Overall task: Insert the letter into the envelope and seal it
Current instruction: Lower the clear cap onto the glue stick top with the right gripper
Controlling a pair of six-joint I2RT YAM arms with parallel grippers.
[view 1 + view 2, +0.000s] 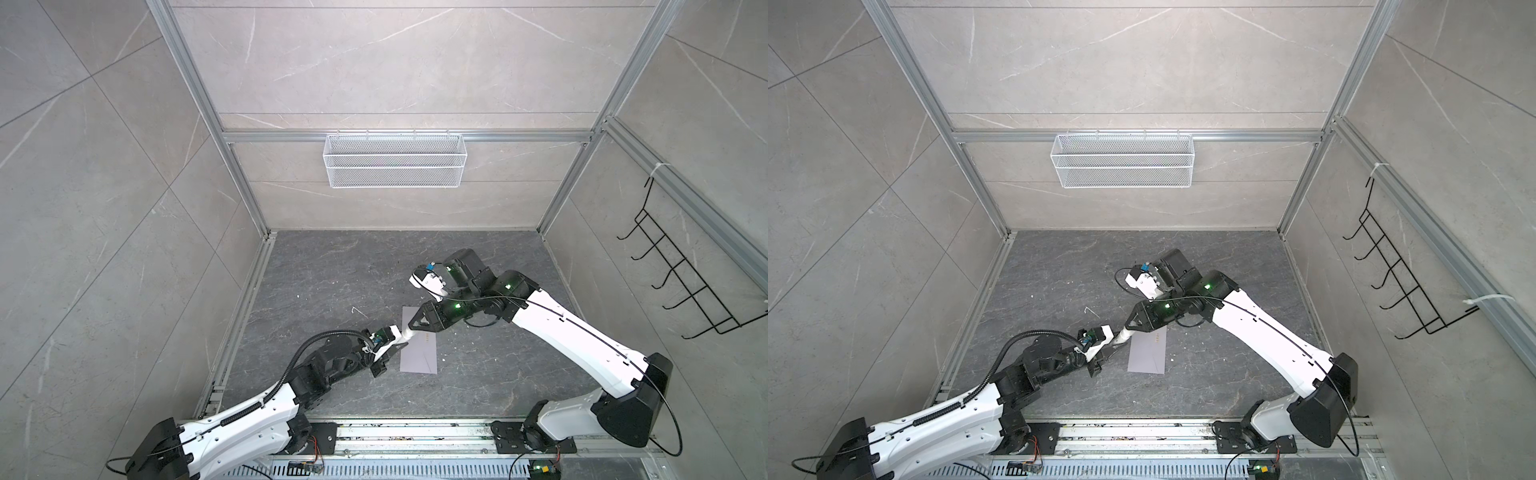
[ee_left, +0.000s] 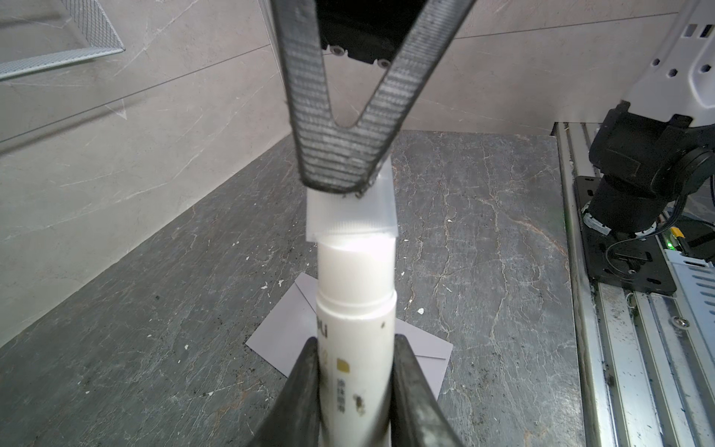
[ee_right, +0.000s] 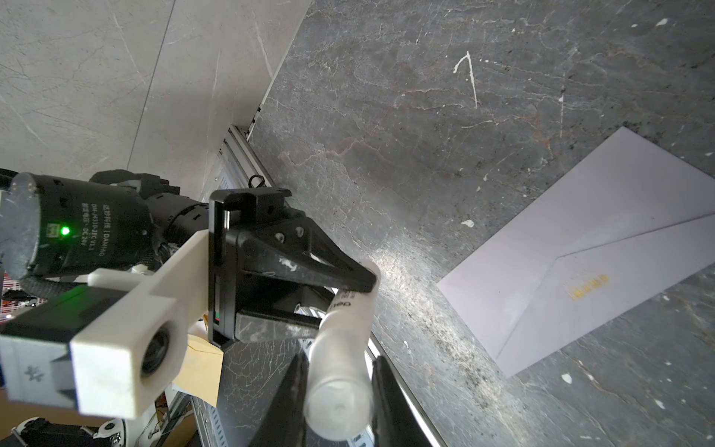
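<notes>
- Left gripper (image 2: pixel 356 344) is closed to a narrow gap on the white body of a glue stick (image 2: pixel 356 321). Its dark fingers (image 2: pixel 303 383) press opposite sides of the tube.
- Right gripper (image 3: pixel 340 387) is drawn in just as far and pinches the stick's frosted cap (image 3: pixel 338 371). The two grippers face each other tip to tip along the stick.
- Only the left wrist view shows the join. The cap's rim sits at the top of a bare white neck, and the right gripper's ribbed fingers (image 2: pixel 309 116) meet in a V on the cap's far end.
- Only the right wrist view shows the cap's closed end. It also shows the left gripper from outside, clamped on the printed tube.
- The envelope (image 3: pixel 572 247) lies flat on the dark table (image 3: pixel 425 96), below the grippers and to one side of them. It touches neither, and its seamed face is up.
- A small orange mark (image 3: pixel 588 284) on that face is plain in the right wrist view. In the left wrist view the stick covers the envelope's middle.
- In both top views the stick crosses above the envelope's edge on the left gripper's side. The right gripper hides the envelope's far end.
</notes>
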